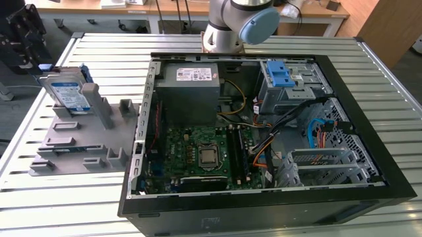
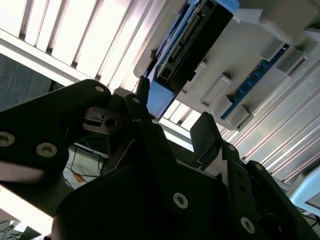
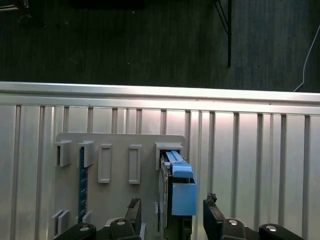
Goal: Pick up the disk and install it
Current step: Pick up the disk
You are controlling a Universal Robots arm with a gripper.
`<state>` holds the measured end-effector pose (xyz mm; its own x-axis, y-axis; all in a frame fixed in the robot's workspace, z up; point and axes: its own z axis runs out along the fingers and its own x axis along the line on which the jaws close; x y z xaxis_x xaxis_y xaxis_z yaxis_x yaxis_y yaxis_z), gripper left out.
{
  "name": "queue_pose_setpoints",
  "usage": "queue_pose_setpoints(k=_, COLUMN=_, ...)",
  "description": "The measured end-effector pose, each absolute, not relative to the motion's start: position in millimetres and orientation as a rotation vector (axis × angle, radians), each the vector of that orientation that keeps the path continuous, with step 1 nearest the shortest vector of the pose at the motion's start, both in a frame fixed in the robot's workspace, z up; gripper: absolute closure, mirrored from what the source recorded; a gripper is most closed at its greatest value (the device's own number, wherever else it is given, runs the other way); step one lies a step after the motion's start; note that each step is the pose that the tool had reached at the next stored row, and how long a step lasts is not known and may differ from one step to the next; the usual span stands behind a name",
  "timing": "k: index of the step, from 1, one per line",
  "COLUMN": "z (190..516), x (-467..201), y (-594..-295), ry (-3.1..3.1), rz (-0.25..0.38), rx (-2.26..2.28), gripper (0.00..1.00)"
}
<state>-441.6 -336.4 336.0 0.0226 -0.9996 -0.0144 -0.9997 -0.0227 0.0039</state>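
At the edge of the slatted metal surface (image 3: 250, 160), the silver-grey rectangular metal disk (image 3: 181, 192) with blue rails stands upright in a grey plastic rack (image 3: 117, 142). It sits between the pincer's (image 3: 172, 212) parted fingers, with bare slats beside it.

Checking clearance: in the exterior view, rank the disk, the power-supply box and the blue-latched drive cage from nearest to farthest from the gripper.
1. disk, right by the gripper, at the exterior view's left.
2. power-supply box, inside the case, middle.
3. drive cage, farther right.

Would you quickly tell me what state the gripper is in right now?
Gripper: open, straddling the disk without gripping it; the disk stands upright in the grey holder.
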Motion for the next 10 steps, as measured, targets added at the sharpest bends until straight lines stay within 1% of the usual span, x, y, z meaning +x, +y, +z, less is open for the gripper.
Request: queue_pose_setpoints(k=10, z=323.8, x=-442.1, y=-335.4, ry=2.193, rz=0.019, rx=-2.239, gripper=0.40)
